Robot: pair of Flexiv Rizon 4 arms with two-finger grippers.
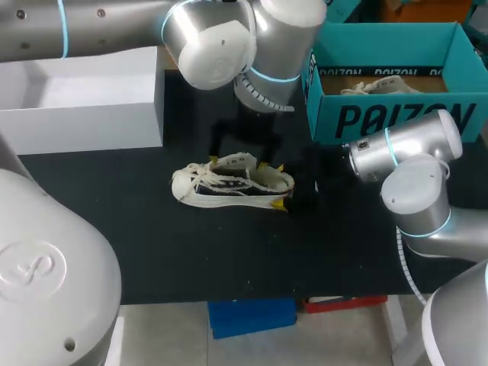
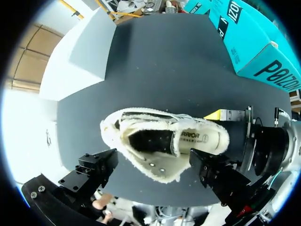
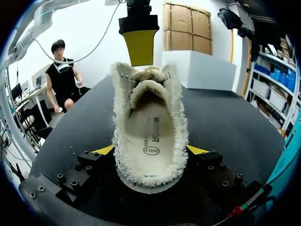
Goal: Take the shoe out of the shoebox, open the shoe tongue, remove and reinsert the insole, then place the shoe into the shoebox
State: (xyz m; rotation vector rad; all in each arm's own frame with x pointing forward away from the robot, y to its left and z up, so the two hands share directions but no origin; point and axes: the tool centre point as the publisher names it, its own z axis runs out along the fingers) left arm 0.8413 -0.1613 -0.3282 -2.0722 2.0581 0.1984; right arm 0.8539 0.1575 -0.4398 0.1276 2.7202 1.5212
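The black counter (image 1: 137,252) carries the shoe (image 1: 232,187) at its middle, standing on its sole, well apart from the teal shoebox (image 1: 396,118) behind it. The right tool (image 3: 150,150) is clenched on the heel, one yellow tip at each side, probably to steady the shoe for work inside it. The left tool (image 2: 154,159) hangs released above the mouth, fingers wide, seemingly lined up for the tongue or the insole (image 3: 149,134), which lies in place.

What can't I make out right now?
- Head view: the left hand is partly hidden under the left arm.
- Wrist views: the front of the insole is hidden under the tongue of the shoe.
- Head view: the shoebox contents are mostly hidden behind its front wall.
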